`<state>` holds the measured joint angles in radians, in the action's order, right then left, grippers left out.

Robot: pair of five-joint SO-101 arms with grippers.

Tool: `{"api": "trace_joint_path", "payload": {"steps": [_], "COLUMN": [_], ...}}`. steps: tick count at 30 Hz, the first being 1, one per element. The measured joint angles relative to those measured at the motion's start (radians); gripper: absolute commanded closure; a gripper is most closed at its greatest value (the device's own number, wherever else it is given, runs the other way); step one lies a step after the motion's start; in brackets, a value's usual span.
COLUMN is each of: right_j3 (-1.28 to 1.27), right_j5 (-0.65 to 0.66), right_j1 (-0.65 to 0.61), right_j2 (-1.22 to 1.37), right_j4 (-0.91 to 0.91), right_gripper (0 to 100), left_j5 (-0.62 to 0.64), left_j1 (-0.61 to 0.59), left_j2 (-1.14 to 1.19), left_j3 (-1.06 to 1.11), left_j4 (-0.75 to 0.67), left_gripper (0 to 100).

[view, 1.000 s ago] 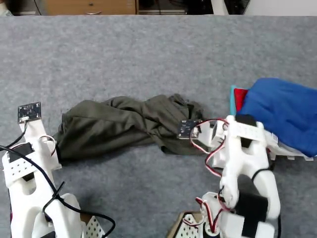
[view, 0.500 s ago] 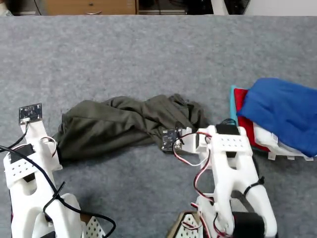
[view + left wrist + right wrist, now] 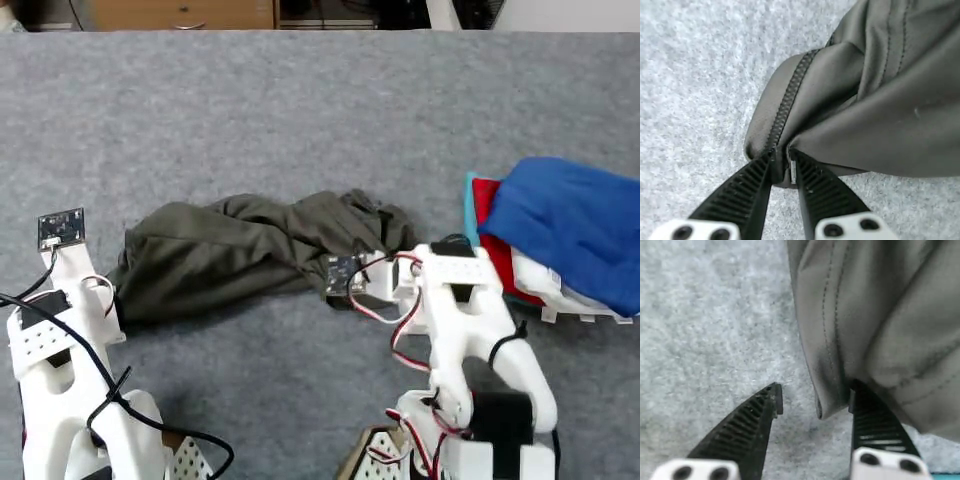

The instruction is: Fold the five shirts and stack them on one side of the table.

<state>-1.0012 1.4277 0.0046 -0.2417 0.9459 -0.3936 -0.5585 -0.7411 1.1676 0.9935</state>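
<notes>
A crumpled olive-green shirt (image 3: 250, 250) lies across the middle of the grey table. My left gripper (image 3: 781, 165) is shut on the shirt's hemmed corner (image 3: 785, 107) at its left end; the left arm (image 3: 60, 300) stands at the table's front left. At the shirt's right front edge (image 3: 840, 365) my right gripper (image 3: 815, 401) is open, one finger on bare felt, the other against the cloth fold. The right arm (image 3: 450, 290) stands at the front right. A stack of folded shirts with a blue one (image 3: 570, 225) on top lies at the right.
Under the blue shirt show red (image 3: 487, 200), teal and white layers of the stack, close to the right arm. The grey felt table (image 3: 300, 110) stretches wide behind the olive shirt. Furniture stands beyond the far edge.
The right arm has shifted slightly left at the olive shirt's right front edge. The left arm and the shirt have stayed still.
</notes>
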Motion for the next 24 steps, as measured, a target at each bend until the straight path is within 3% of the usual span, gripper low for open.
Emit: {"api": "trace_joint_path", "payload": {"steps": [3,11,19,24], "right_j3": [0.046,0.147,0.160,0.233], "right_j5": [0.002,0.000,-0.002,-0.080], "right_j1": [0.026,0.031,0.040,0.040], "right_j2": [0.051,0.132,0.144,0.146], "right_j4": [0.003,0.020,0.026,0.055], "right_gripper": [78.6,99.4,99.4,99.4], "left_j5": [0.000,0.000,0.000,0.000], "left_j1": [0.000,0.000,0.000,0.000], "left_j2": [0.000,0.000,0.000,0.000], "left_j3": [0.000,0.000,0.000,0.000], "left_j4": [0.000,0.000,0.000,0.000], "left_gripper": [98,98,98,98]}}
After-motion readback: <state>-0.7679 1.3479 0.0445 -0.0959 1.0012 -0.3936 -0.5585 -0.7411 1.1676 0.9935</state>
